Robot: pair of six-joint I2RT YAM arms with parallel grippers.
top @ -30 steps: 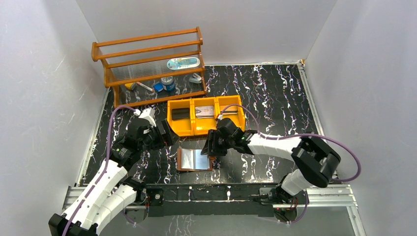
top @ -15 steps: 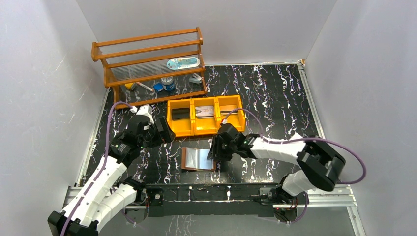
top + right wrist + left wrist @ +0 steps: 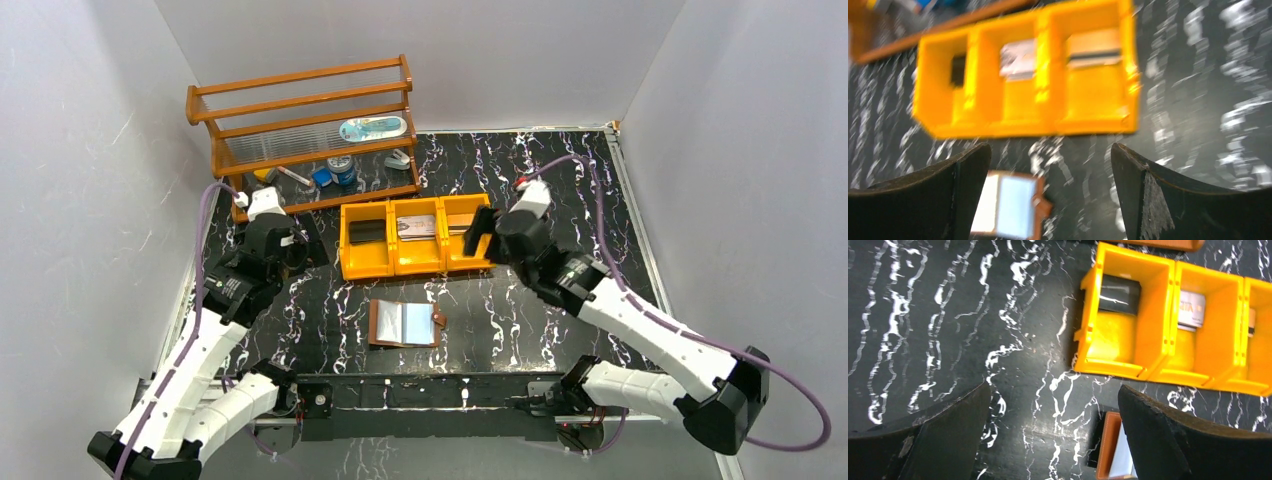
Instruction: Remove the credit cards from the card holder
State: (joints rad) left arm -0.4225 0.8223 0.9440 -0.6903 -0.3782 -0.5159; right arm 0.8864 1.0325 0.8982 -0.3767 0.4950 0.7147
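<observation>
Card holder lies opened flat, sleeves exposed for picking; left fingers and right fingers spread apart, empty.

The only lettering close to legible is on the pale card leaning in the middle compartment of the orange tray. In the left wrist view its face carries a short word in dark grey capitals. The last letters look like "TA"; the rest is too small to make out. The tube lying on the wooden shelf has a blue label, but its print cannot be read.
</observation>
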